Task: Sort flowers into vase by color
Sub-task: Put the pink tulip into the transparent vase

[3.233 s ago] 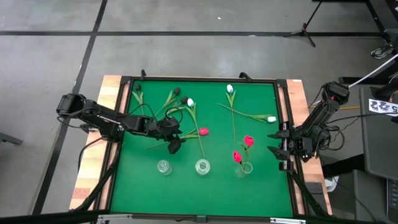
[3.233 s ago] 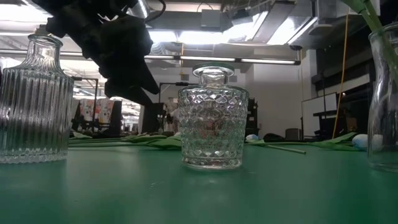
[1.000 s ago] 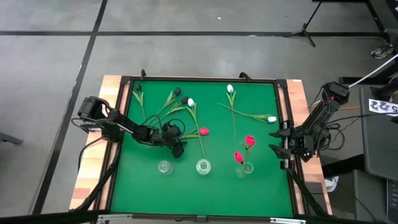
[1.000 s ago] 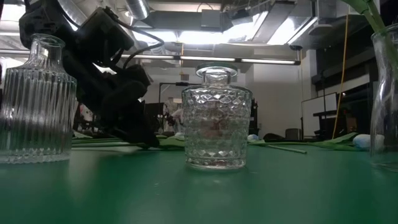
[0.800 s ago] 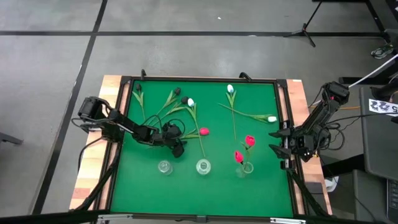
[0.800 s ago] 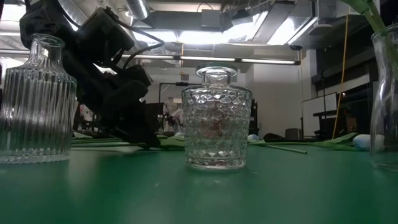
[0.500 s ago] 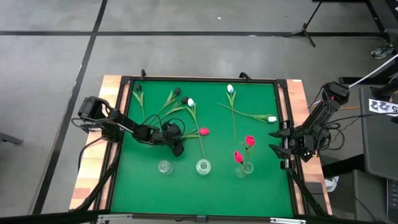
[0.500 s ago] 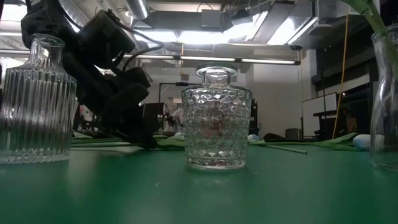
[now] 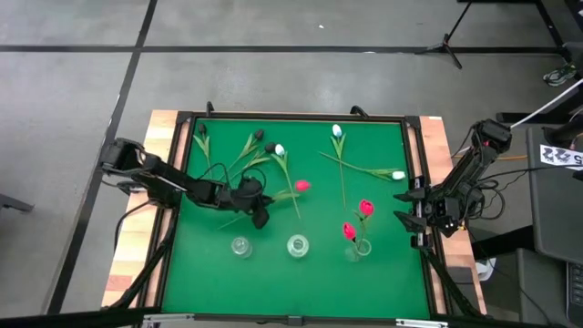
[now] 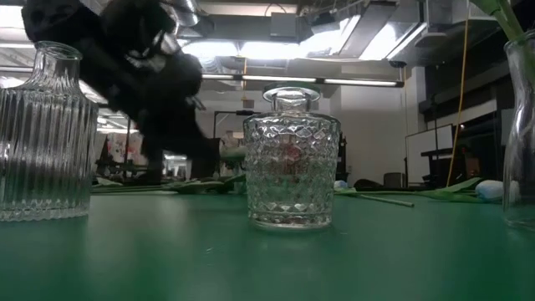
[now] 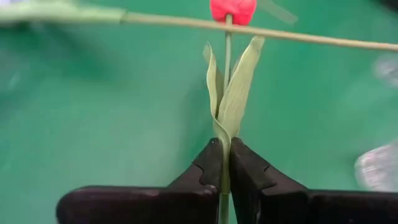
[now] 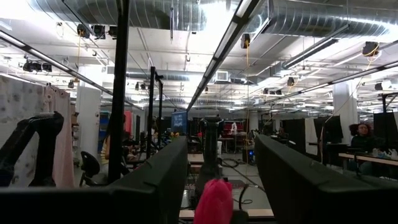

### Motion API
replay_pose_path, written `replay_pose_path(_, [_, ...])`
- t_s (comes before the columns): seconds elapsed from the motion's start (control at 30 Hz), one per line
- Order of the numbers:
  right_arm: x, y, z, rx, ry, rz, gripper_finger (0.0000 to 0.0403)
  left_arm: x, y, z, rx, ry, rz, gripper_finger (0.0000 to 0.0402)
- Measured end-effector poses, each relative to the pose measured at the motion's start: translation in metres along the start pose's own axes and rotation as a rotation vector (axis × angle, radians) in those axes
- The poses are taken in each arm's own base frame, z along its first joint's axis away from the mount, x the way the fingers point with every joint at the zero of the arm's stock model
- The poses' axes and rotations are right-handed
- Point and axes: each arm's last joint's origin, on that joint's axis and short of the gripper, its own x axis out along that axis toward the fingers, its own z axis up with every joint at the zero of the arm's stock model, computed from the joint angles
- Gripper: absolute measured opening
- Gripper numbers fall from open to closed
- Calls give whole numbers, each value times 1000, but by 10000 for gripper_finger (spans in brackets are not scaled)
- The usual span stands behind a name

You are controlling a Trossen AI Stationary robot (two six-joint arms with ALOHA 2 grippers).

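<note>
Red tulip (image 11: 233, 9) stem pinched in closed left gripper (image 11: 224, 163) (head well beyond the tips).

Table: green surface (image 10: 267, 259) filling the lower third of the frame.
Centre vase: squat clear glass jar (image 10: 291, 159) with a diamond-cut pattern, standing upright mid-frame.
Left vase: ribbed clear glass bottle (image 10: 42, 142) at the left edge, upright.
Right vase: a clear glass wall (image 10: 520, 142) at the right edge, cut off, with green stems (image 10: 501, 18) rising out of the top right corner.
Arm: a dark, blurred robot arm (image 10: 138, 75) in the upper left, reaching down between the ribbed bottle and the centre jar; its jaws can't be made out.
Flowers: green stems and leaves (image 10: 192, 187) lying flat on the table behind the vases; a pale bud (image 10: 489, 189) low at right.
Background: ceiling lights and workshop clutter.
</note>
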Motion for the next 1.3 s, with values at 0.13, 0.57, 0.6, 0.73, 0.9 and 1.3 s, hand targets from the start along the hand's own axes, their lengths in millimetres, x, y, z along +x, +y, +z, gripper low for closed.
replay_pose_path(0.13, [0, 0, 0, 0, 0, 1, 188, -13, 0, 22, -22, -104, -9, 21])
replay_pose_path(0.57, [0, 0, 0, -2, -4, 7, 188, -74, -1, 72, -189, -367, -163, 26])
replay_pose_path(0.6, [0, 0, 0, -2, -4, 7, 188, -78, -1, 74, -194, -389, -177, 27])
replay_pose_path(0.73, [0, 0, 0, -1, -5, 7, 188, -92, -4, 88, -205, -516, -249, 29])
replay_pose_path(0.9, [6, 1, 10, -16, 8, -44, 188, -109, -9, 106, -204, -728, -341, 30])
replay_pose_path(1.3, [56, 1, 93, -324, 274, -284, 188, -133, -18, 134, -171, -964, -396, 24])
